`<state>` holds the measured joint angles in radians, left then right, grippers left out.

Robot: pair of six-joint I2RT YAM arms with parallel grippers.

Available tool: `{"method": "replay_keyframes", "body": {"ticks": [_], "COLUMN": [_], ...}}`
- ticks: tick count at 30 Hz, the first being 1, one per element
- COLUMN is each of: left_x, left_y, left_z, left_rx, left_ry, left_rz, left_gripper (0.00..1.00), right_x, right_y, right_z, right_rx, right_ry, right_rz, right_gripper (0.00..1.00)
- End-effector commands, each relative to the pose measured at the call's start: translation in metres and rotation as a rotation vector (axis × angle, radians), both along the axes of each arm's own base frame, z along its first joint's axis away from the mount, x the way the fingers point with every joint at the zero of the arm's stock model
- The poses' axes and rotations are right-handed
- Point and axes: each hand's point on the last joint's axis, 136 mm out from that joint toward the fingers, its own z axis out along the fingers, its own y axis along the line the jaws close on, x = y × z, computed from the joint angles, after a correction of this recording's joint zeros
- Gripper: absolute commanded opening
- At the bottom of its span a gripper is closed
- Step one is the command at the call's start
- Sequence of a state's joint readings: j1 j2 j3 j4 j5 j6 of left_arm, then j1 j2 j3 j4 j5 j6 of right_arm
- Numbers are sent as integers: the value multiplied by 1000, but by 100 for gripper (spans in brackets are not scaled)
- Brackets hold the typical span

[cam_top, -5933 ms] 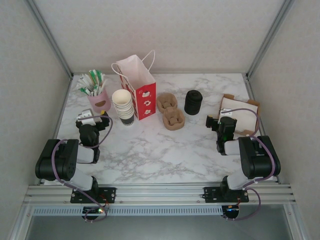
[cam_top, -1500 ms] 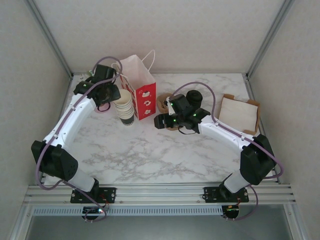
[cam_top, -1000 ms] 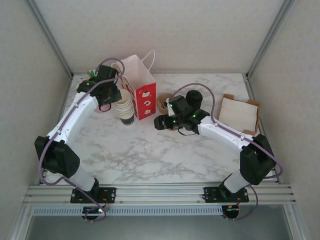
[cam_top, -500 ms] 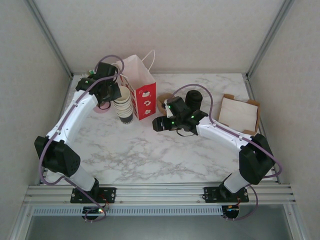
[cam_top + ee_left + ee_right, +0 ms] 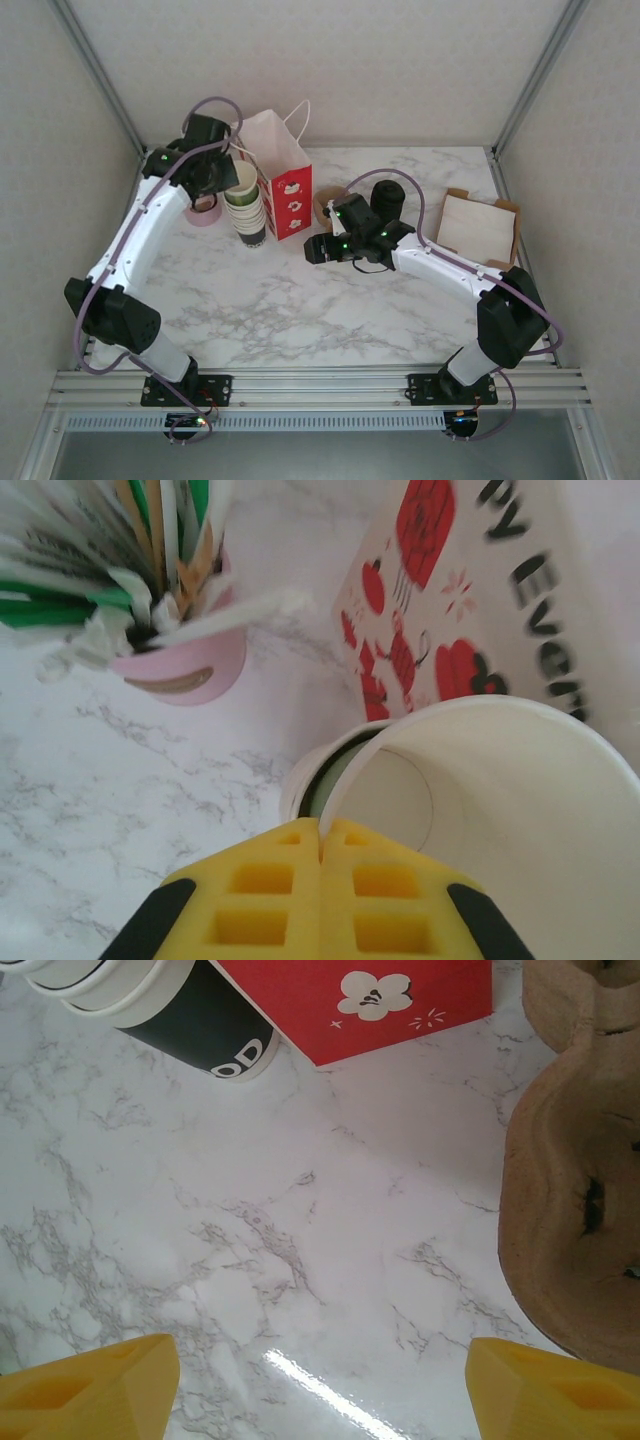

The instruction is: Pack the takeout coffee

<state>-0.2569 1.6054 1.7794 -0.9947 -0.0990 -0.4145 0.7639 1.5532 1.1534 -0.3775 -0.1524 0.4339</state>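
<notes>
Risks, L to R: the L gripper (image 5: 320,830) is clamped. Its yellow pads pinch only the thin rim wall of the takeout coffee cup (image 5: 500,810), which has no lid on yet. This is the top cup, tilted and part-nested in the cup stack (image 5: 248,222) directly below the tips. A rim-only pinch may crease the paper or let the cup slip. If nesting friction holds, the next cup could ride up w/ it, or the stack could tip. The pink holder (image 5: 190,670) sits ahead-left of the tips, near; a wide swing could knock it and scatter its load. The paper bag (image 5: 480,590) stands ahead-right, just beside the stack; a sideways pull could shove its wall. The R gripper (image 5: 320,1380) hangs released, jaws wide w/ nothing btwn them, over the bare marble table (image 5: 300,1220). Risk there is low unless it drifts into the pulp carrier (image 5: 575,1190) just beside one fingertip. Containers: the holder is packed w/ wrapped straws (image 5: 100,560) and stirrers. The held cup is empty. Bag contents cannot be told. The carrier wells in view hold nothing. Beyond the R gripper are a black lid stack (image 5: 388,195) and a shallow cardboard box (image 5: 458,194) w/ white napkins (image 5: 478,228).
</notes>
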Motion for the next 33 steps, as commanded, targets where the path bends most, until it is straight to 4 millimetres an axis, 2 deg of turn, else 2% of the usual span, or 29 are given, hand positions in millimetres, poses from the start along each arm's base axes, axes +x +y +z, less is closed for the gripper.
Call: {"method": "replay_keyframes", "body": {"ticks": [1, 5, 10, 14, 19, 22, 25, 30, 33], "left_x": [-7, -15, -38, -60, -85, -97, -107, -119, -126], "left_y": [2, 0, -8, -18, -48, -62, -79, -100, -112], "left_z": [35, 62, 96, 105, 102, 86, 58, 2, -34], "left_rx": [18, -6, -75, -119, -220, -228, -229, -193, -159], "left_ry": [-58, -96, -167, -180, -178, -144, -89, 0, 63], "left_rz": [-18, -38, -97, -156, -285, -331, -374, -403, -418], "left_gripper": [0, 0, 0, 0, 0, 0, 0, 0, 0], "right_x": [-2, -3, -5, -6, -5, -3, 1, 4, 2], "right_y": [4, 0, -6, -11, -22, -37, -63, -130, -158], "right_z": [6, 7, 7, 5, 4, 6, 11, 11, 4], "right_rx": [11, 5, -10, -25, -52, -84, -132, -217, -188], "right_ry": [-9, -10, -15, -13, -27, -59, -106, -124, -84], "right_rz": [4, -9, -21, -32, -73, -136, -236, -473, -562], "right_gripper": [77, 78, 80, 82, 85, 89, 93, 99, 99]}}
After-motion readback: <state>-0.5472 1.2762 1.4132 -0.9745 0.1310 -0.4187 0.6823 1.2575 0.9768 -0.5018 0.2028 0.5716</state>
